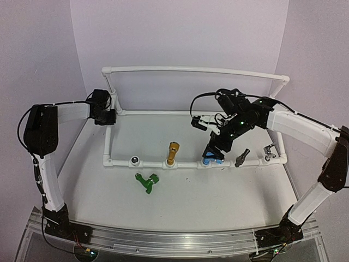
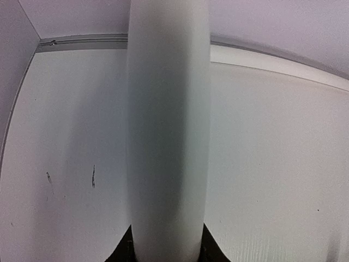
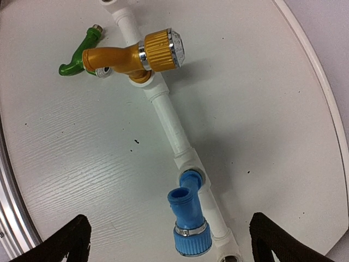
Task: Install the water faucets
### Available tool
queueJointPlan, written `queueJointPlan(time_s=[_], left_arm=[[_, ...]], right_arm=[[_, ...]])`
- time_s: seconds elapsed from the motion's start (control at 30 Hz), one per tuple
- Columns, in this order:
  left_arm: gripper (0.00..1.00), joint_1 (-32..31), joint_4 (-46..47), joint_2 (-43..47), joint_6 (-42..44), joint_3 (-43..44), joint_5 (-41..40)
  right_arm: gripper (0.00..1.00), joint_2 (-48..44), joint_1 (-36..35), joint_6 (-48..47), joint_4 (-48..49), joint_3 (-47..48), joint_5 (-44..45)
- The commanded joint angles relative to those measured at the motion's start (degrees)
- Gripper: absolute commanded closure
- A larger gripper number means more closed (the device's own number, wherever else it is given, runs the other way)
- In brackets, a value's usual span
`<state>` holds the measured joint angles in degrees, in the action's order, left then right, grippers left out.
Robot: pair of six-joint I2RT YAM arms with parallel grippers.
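Observation:
The golden-orange faucet stands in a tee of the white pipe frame's front pipe. The blue faucet has its stem in the tee to its right. My right gripper hangs open just above the blue faucet, with one finger on each side and apart from it. The dark grey faucet and the silver faucet sit further right on that pipe. The green faucet lies loose on the table. My left gripper is shut on the frame's left pipe.
An empty tee socket sits at the left of the front pipe. The frame's raised back rail spans the rear. White walls close in the table on three sides. A metal rail runs along the near edge.

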<state>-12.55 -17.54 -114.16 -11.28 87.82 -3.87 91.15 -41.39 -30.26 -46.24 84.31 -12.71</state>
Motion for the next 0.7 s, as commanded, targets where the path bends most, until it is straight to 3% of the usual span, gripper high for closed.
queueJointPlan(time_s=[0.0, 0.37, 0.67], left_arm=[[1.00, -2.7, 7.3, 10.9, 1.9, -1.4, -1.4], [1.00, -6.3, 6.5, 20.1, -2.7, -15.5, -7.5], [1.00, -8.9, 7.1, 19.9, -4.1, -19.6, -10.5]], right_arm=[[0.02, -1.4, 0.3, 0.9, 1.0, -0.2, 0.2], [0.02, -2.1, 0.3, 0.3, 1.0, -0.6, -1.2], [0.02, -2.3, 0.2, 0.3, 1.1, -0.1, -3.5]])
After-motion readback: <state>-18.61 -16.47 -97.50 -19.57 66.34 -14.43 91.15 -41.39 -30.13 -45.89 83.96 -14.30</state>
